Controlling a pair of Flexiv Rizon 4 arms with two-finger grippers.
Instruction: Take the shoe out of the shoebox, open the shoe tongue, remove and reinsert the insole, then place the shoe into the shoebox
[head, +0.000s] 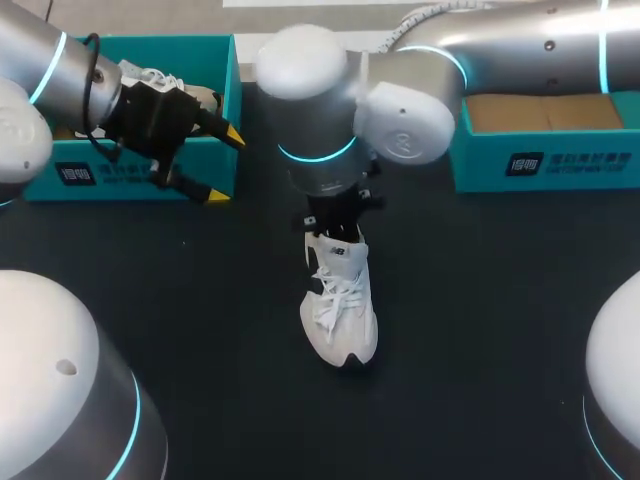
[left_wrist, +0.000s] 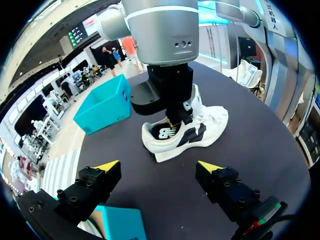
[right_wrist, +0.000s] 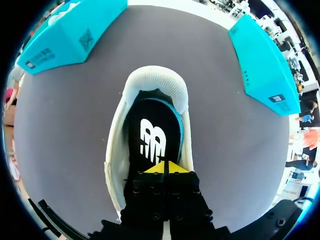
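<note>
**Head view.** A white lace-up sports shoe (head: 340, 305) stands upright on the black tabletop (head: 480, 320) at the centre of the frame. Its toe points toward the lower edge, and it is outside both boxes. The right arm (head: 400, 110) enters from the upper right and reaches past the middle, with its black end lowered to the heel opening of the shoe. The left gripper (head: 225, 165) hangs at the upper left, over the corner of an open teal cardboard shoebox (head: 215, 60). Its two fingers are spread wide and hold nothing. A second teal box (head: 545, 165) with a brown interior lies at the upper right, well apart from the shoe.

**Left wrist view.** The shoe lies side-on ahead of the spread yellow tips, apart from them. The other arm's black fingers dip into its collar.

**Right wrist view.** The right gripper (right_wrist: 164, 168) has its yellow tips pressed together. They sit inside the shoe's opening, against a black insole (right_wrist: 152, 132) with a white emblem and a teal edge. The insole is seated in the shoe. It cannot be told whether any of it is pinched between the tips.
</note>
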